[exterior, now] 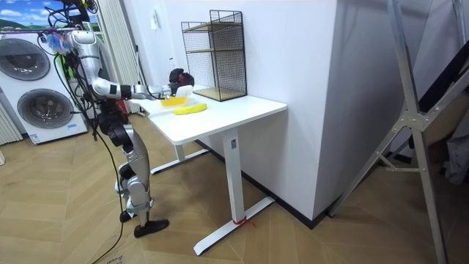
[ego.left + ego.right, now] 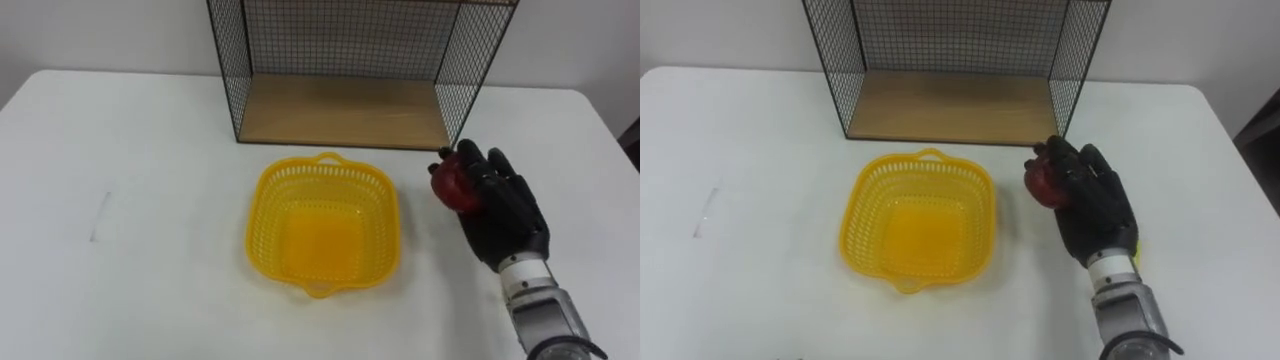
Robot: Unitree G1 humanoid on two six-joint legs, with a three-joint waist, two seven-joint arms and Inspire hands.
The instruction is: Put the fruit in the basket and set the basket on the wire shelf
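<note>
red fruit [image 2: 450, 183] is in your right hand [image 2: 508, 212], the dark fingers curled round it from the side, just to the right of the yellow basket [image 2: 322, 225] and in front of the right corner of the wire shelf [image 2: 345, 110]. the basket is empty on the white tabletop [image 2: 130, 180].

in the room view the hand [image 1: 178, 76] looks raised above the tabletop, higher than the basket [image 1: 189, 108], so you probably have height to clear the rim.

in the right eye view the fruit [image 2: 1042, 183] hangs apart from the basket's right wall. carry it left until it is over the basket's middle, lower it close to the bottom, and only then loosen the fingers, so it neither bounces out nor shoves the light basket.
</note>
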